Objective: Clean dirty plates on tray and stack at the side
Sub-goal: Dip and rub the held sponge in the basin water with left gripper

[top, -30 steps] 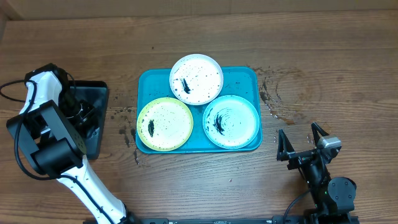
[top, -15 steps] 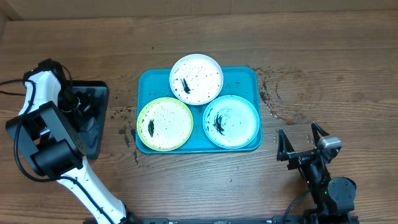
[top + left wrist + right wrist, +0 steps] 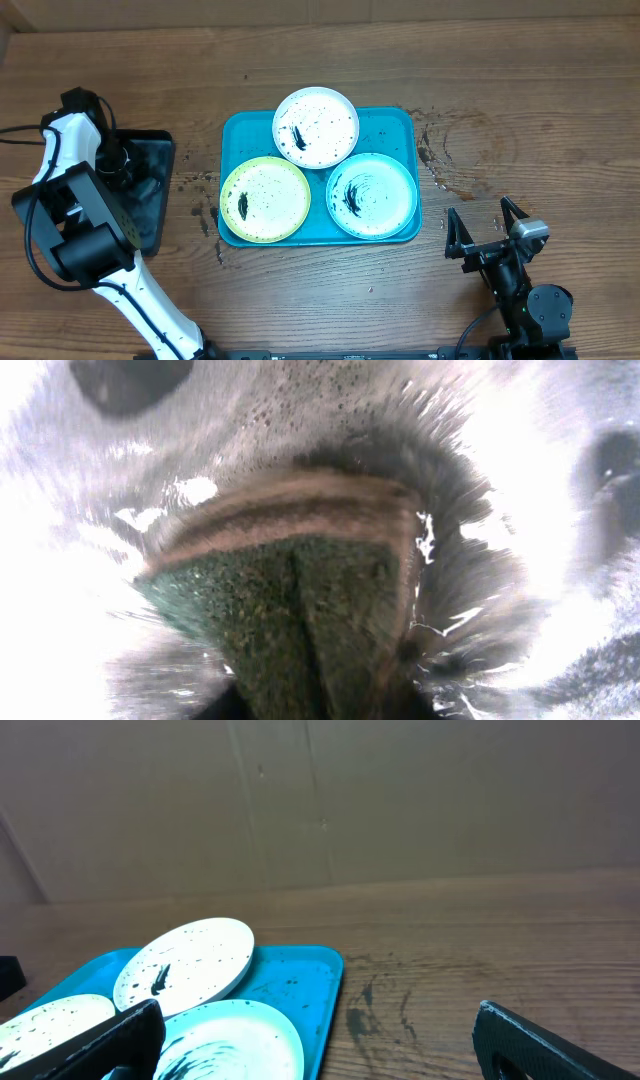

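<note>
Nudged toward twelve o'clock, left gripper point(image 3: 138, 185) has a sponge point(image 3: 290, 600) in its grip; right gripper point(image 3: 480, 212) spread wide. Pickup judged done; firm hold still needed.

Overhead straight down; right wrist low; both show tray point(image 3: 390, 128) point(image 3: 300, 982).

Left arm point(image 3: 70, 215): long white shell links, bulky black joint blocks between them, black cap at the far end. Thin black cable point(image 3: 18, 132) off its outer side, another black loop along the lower white link. Right arm point(image 3: 520, 295): all black, round joint housing low down, small grey block point(image 3: 528, 231) at the wrist. Right tool point(image 3: 478, 210): two slim black fingers point(image 3: 545, 1040), matte, flat-sided, straight edges. No readable markings or screws at this resolution.
</note>
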{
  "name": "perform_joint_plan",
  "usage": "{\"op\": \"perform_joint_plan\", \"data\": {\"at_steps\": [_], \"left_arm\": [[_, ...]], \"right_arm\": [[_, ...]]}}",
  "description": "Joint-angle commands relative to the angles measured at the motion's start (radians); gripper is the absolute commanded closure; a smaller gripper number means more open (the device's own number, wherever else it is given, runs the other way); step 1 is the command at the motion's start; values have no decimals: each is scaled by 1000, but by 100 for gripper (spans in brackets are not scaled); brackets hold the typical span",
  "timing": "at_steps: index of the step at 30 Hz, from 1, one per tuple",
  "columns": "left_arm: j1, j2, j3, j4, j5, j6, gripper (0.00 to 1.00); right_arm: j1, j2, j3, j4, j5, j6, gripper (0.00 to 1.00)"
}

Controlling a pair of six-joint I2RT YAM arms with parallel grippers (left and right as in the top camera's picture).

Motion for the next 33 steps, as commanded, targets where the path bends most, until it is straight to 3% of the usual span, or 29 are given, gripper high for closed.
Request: {"op": "perform_joint_plan", "data": {"at_steps": [1,2,3,4,5,6,14,18,20,23,29,33], "left_arm": [[0,26,-8,0,-78,1,96],[0,26,-8,2,-78,1,96],[0,26,-8,4,-79,1,85],[0,26,-8,7,-78,1,65],[0,26,-8,8,-79,1,28],[0,26,-8,13,-79,1,0],[0,26,-8,63,-84,2,0],[0,26,-8,85,-109,2,2],[0,26,-8,95,-108,2,16],[0,26,-8,103,-108,2,48],[0,26,-8,103,-109,2,93],[1,26,-8,90,-108,2,96]], "right_arm": [[-3,-9,-10,5,10,-7,0],[-3,-9,-10,5,10,-7,0],[-3,-9,-10,5,10,-7,0],[-3,-9,-10,5,10,-7,0],[-3,-9,-10,5,10,-7,0],[-3,-9,-10,5,10,-7,0],[-3,-9,-10,5,10,-7,0],[-3,-9,-10,5,10,-7,0],[-3,-9,-10,5,10,-7,0],[-3,-9,-10,5,10,-7,0],[-3,-9,-10,5,10,-6,0],[-3,-9,-10,5,10,-7,0]]}}
